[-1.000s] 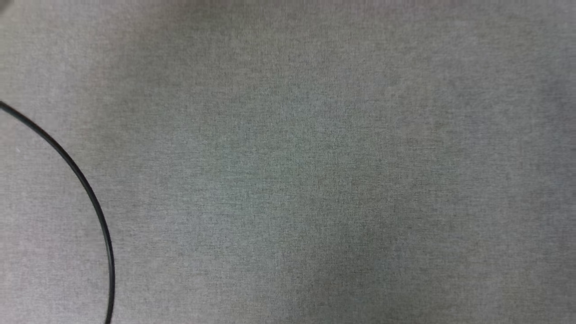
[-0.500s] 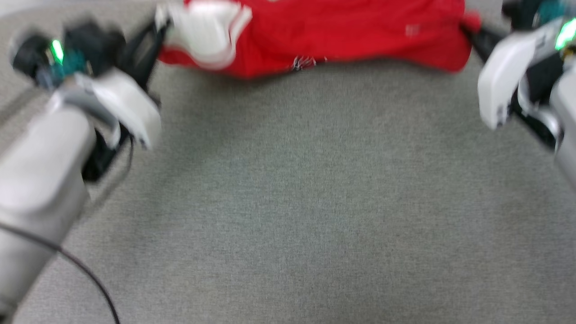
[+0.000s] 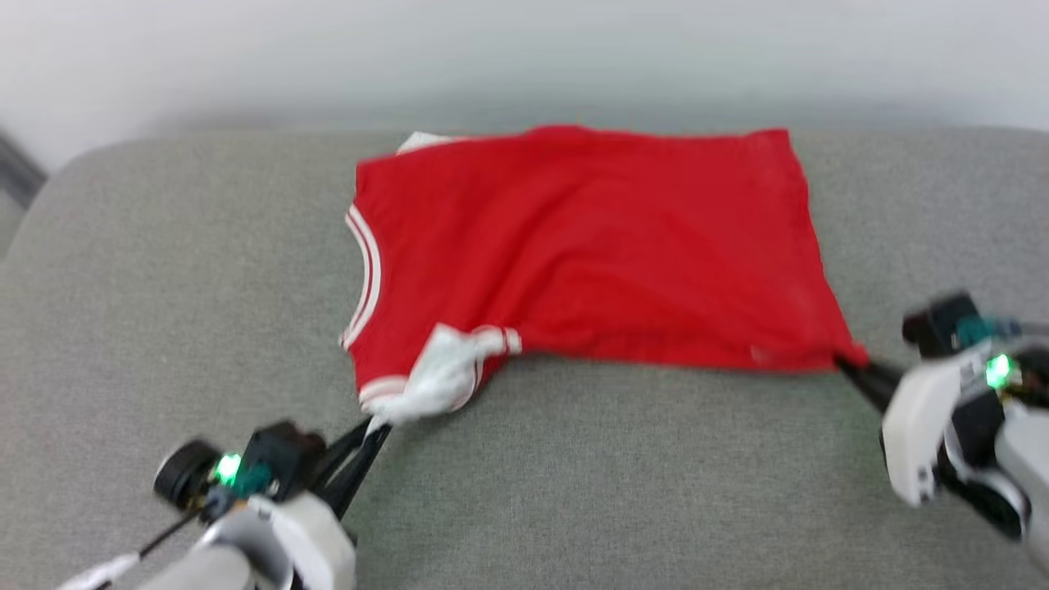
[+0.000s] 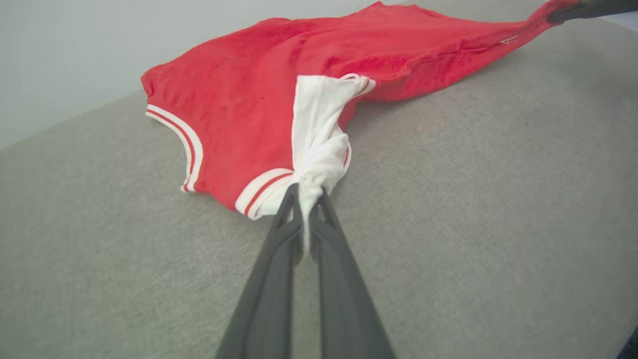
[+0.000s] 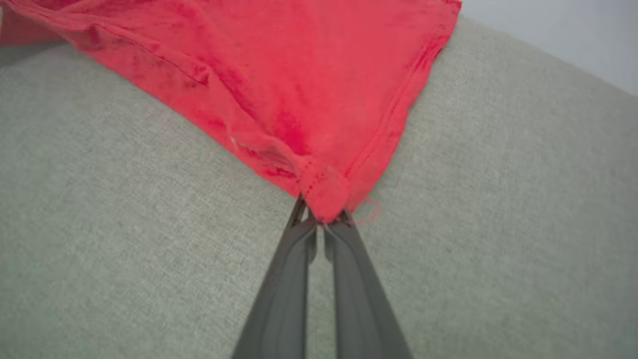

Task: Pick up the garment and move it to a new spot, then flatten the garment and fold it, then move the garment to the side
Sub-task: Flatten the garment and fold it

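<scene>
Across what seems a grey cushion (image 3: 574,492), the garment (image 3: 590,246) is spread, its white sleeve (image 3: 447,377) clamped in the left tool (image 4: 306,192) and a red hem corner (image 5: 324,192) in the right tool (image 5: 321,219), both arms held low.

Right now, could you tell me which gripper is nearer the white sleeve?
Left. The left gripper is shut on the white sleeve; the right gripper pinches the garment's red hem corner at the far end.
</scene>
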